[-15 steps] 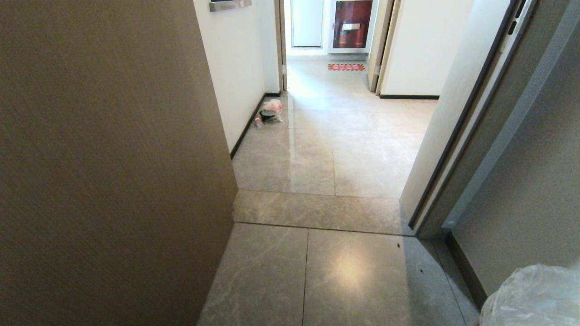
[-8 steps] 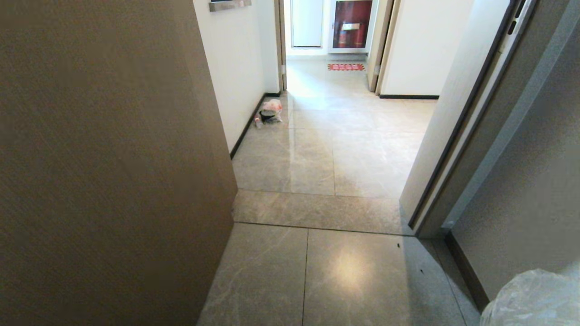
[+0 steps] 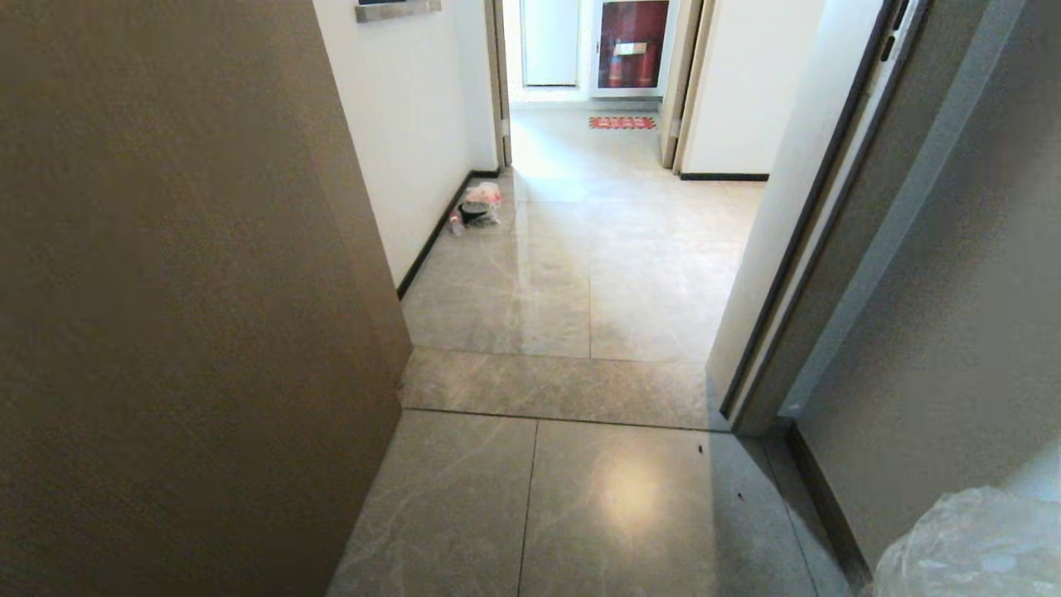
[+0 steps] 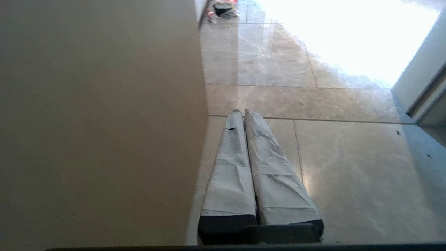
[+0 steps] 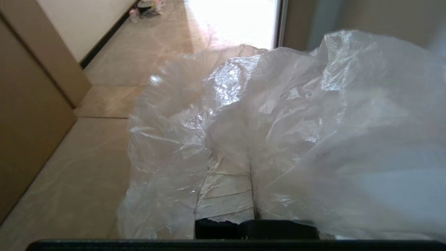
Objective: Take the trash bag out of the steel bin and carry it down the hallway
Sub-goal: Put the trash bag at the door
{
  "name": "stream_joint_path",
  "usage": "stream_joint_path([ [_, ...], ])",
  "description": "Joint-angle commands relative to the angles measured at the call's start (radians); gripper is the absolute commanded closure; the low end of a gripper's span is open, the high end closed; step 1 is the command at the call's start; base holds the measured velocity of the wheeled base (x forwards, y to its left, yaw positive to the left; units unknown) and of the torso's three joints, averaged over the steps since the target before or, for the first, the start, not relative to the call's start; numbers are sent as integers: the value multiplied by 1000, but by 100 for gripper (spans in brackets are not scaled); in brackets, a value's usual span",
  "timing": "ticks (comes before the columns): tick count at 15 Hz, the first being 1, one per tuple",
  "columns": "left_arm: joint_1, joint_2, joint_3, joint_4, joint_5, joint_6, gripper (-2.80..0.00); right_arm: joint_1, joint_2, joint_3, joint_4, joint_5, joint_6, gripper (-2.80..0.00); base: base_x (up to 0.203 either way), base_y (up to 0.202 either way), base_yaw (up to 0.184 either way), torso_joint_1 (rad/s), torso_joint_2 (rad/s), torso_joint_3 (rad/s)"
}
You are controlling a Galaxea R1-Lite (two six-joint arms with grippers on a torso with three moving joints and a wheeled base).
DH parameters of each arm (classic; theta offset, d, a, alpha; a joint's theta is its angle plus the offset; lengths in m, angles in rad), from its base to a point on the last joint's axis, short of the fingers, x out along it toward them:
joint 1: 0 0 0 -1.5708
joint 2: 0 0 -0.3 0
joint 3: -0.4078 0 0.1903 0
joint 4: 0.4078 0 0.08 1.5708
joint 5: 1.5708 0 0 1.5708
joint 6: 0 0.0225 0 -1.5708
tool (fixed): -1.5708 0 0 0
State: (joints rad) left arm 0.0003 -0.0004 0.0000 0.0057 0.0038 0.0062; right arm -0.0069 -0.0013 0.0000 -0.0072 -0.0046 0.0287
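The trash bag [image 3: 970,547], clear crinkled plastic, shows at the lower right corner of the head view. In the right wrist view it billows over my right gripper [image 5: 238,158], which is shut on the trash bag [image 5: 296,115]; one taped finger [image 5: 226,195] shows under the plastic and the tips are covered. My left gripper [image 4: 241,112] hangs above the floor tiles, shut with nothing in it. The hallway [image 3: 597,249] of glossy beige-grey tiles stretches ahead through a doorway. The steel bin is out of view.
A tall brown panel [image 3: 182,290] fills the left side close by. A door and its frame [image 3: 829,207] stand on the right. A small rubbish bundle [image 3: 477,206] lies by the left white wall. A red mat [image 3: 622,123] lies far down.
The whole head picture has slid a little to the left, so the camera has moved. The bag stays in the lower right corner, still held.
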Motion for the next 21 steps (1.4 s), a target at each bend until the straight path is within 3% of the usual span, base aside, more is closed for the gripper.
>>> stream_joint_path([
  [1, 0, 0, 0, 0, 1, 0, 0, -1, 0, 3, 0, 0, 0, 0, 0, -108, -4, 4, 2, 7],
  [11, 0, 0, 0, -1, 1, -6, 0, 1, 0, 3, 0, -2, 2, 0, 6, 0, 0, 0, 0, 0],
  [21, 0, 0, 0, -1, 1, 0, 0, 0, 0, 3, 0, -2, 2, 0, 190, 0, 0, 0, 2, 1],
])
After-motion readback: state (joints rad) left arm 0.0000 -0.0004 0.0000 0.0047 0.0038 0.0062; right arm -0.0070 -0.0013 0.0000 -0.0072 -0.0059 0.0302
